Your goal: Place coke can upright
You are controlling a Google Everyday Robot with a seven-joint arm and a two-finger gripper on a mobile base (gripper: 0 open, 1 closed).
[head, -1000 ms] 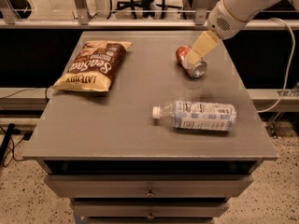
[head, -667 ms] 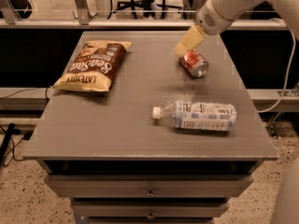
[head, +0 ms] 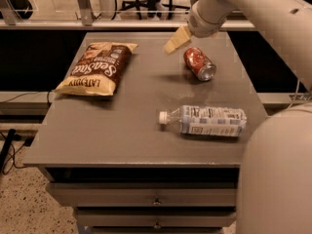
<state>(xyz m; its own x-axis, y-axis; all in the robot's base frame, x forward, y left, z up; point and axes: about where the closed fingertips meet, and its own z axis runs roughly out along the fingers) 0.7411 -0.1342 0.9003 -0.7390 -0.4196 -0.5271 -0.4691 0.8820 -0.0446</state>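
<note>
The coke can (head: 199,64) is red with silver ends and lies on its side at the back right of the grey table (head: 117,130), its silver end facing front right. My gripper (head: 176,39) hangs above the table just to the left of the can and a little behind it, not touching the can. It holds nothing. The white arm (head: 253,9) reaches in from the upper right.
A clear plastic bottle (head: 207,121) with a white cap lies on its side in front of the can. A chip bag (head: 97,68) lies at the back left. Drawers (head: 156,199) sit under the table front. The robot's body (head: 278,174) fills the lower right.
My gripper has moved left and back, away from the can. The can has stayed lying on its side.
</note>
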